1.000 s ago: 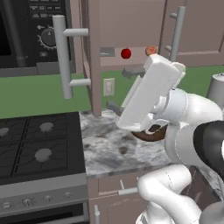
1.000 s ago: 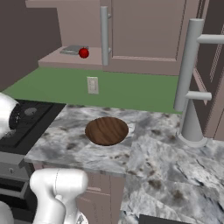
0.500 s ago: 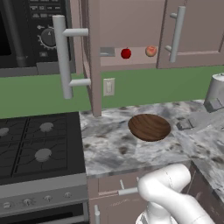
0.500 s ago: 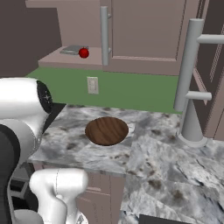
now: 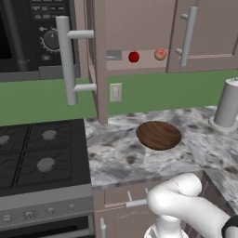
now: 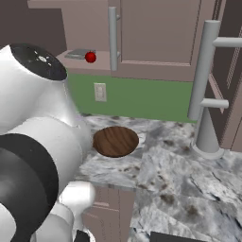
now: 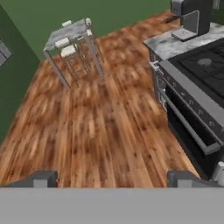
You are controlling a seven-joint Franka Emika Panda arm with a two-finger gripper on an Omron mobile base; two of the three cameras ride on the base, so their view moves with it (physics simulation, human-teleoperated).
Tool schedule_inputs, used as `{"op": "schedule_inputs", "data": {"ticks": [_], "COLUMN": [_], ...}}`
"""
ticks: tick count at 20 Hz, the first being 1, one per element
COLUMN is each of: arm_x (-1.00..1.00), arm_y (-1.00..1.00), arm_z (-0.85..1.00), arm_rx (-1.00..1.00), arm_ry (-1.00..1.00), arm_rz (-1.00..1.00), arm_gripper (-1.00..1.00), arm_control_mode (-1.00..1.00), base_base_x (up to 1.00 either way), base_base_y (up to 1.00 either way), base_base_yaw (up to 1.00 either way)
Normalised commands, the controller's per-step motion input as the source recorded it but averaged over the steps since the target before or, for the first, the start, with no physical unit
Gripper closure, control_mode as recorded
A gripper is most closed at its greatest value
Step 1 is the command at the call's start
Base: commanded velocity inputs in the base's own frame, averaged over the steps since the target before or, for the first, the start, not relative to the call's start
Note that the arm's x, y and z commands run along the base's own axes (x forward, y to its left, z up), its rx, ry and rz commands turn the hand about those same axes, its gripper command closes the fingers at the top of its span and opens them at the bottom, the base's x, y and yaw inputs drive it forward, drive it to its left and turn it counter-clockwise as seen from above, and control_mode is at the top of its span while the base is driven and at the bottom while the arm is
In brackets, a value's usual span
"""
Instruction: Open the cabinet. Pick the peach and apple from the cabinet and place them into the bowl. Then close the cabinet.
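On the marbled tabletop (image 5: 116, 153) one wide dark wooden bowl (image 5: 158, 135) sits by itself, well below the cabinet (image 5: 139, 28), whose left door stands swung out with its long grey bar handle (image 5: 69, 60) jutting toward the stove (image 5: 39, 158); the right door (image 5: 204, 32) is shut. On the cabinet's lower shelf one apple (image 5: 134, 56) and one peach (image 5: 160, 54) rest near each other but apart, beside a flat grey item (image 5: 113, 55) to their left. A wall socket (image 5: 115, 92) sits on the green backsplash under the shelf, and a pale grey cylinder (image 5: 228, 103) stands at the tabletop's right end. From the right base view the shut door's handle (image 6: 113, 38) stands just right of the apple (image 6: 90, 57), and the arm's bulky white joint (image 6: 38, 118) crowds the left side, next to the bowl (image 6: 116, 141). The arm is folded low with the hand turned away from the tabletop: the pincer (image 7: 111, 179) is released, its two dark tips spread wide and holding nothing, facing a wooden floor (image 7: 96, 127), a metal-framed stool (image 7: 72, 48) and an oven front (image 7: 188, 118).
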Motion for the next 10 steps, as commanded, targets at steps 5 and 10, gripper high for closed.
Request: {"op": "schedule_inputs", "data": {"ticks": [5, 10], "arm_x": [-0.03, 0.2], "arm_y": [-0.92, -0.45], "arm_z": [-0.63, 0.06], "arm_rx": [-0.33, 0.07], "arm_ry": [-0.55, -0.5], "arm_rz": [0.09, 0.01], "arm_gripper": [-1.0, -1.0], "arm_control_mode": [-1.0, -1.0], "base_base_x": [0.0, 0.0], "base_base_y": [0.0, 0.0], "base_base_yaw": [0.0, 0.0]}}
